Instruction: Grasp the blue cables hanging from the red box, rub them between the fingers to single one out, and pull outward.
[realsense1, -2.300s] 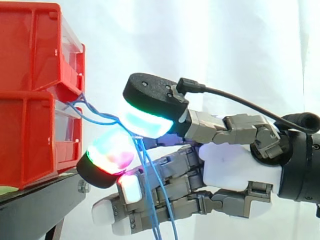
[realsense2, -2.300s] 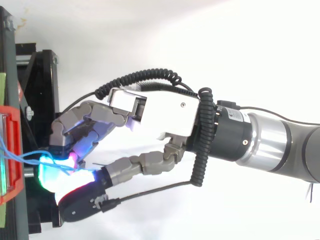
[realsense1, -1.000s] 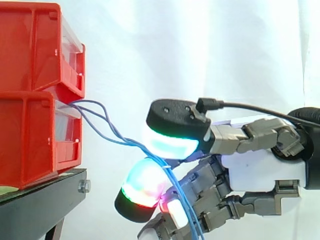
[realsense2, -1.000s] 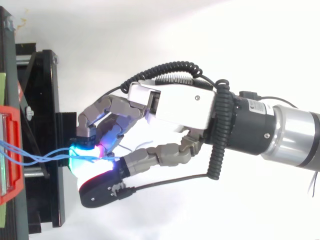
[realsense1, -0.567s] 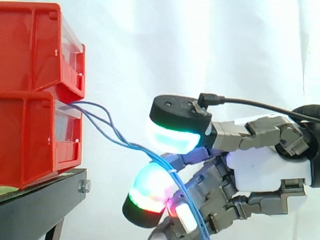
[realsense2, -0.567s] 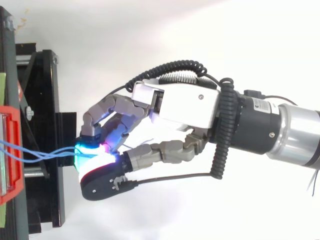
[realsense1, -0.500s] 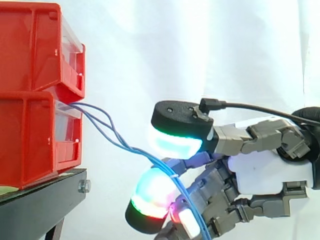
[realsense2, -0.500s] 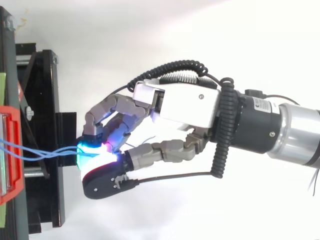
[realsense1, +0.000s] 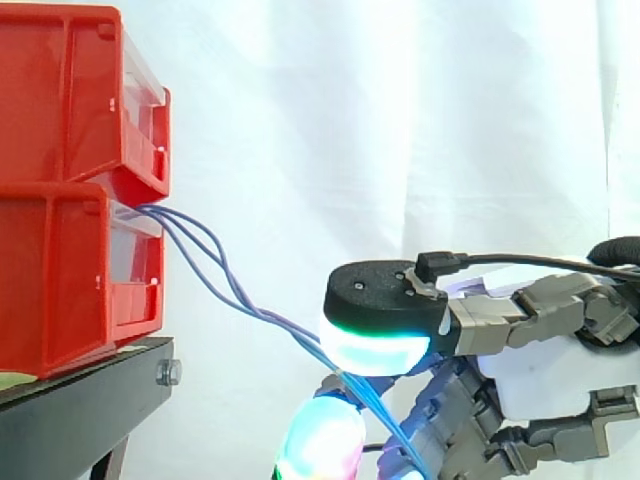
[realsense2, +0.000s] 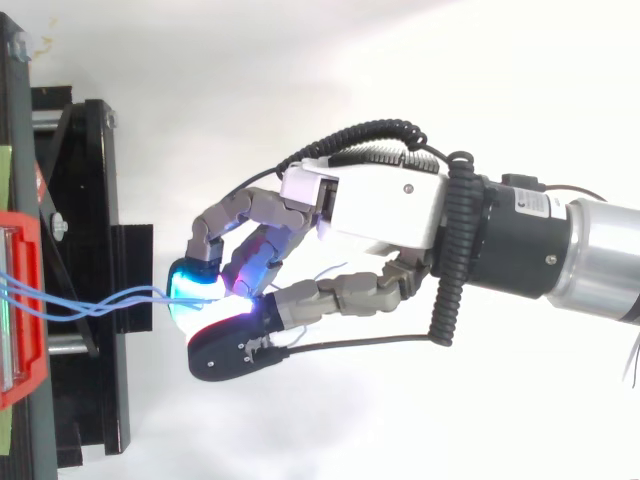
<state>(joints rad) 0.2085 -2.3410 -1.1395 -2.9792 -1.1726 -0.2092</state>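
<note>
Several thin blue cables run out of the lower red box and slope down to the right, drawn fairly straight. The hand pinches them between its thumb pad above and a glowing fingertip below. Past the pinch the cables drop away down the frame. From above, the blue cables stretch from the red box at the left edge to the hand, whose curled fingers close on them at the glowing tips.
A second red box is stacked on the lower one. Both stand on a black stand, whose frame lies just left of the hand. A white curtain hangs behind.
The hand has drawn back to the right and lower, away from the boxes, still pinching the cables. The cables are pulled out longer and straighter.
</note>
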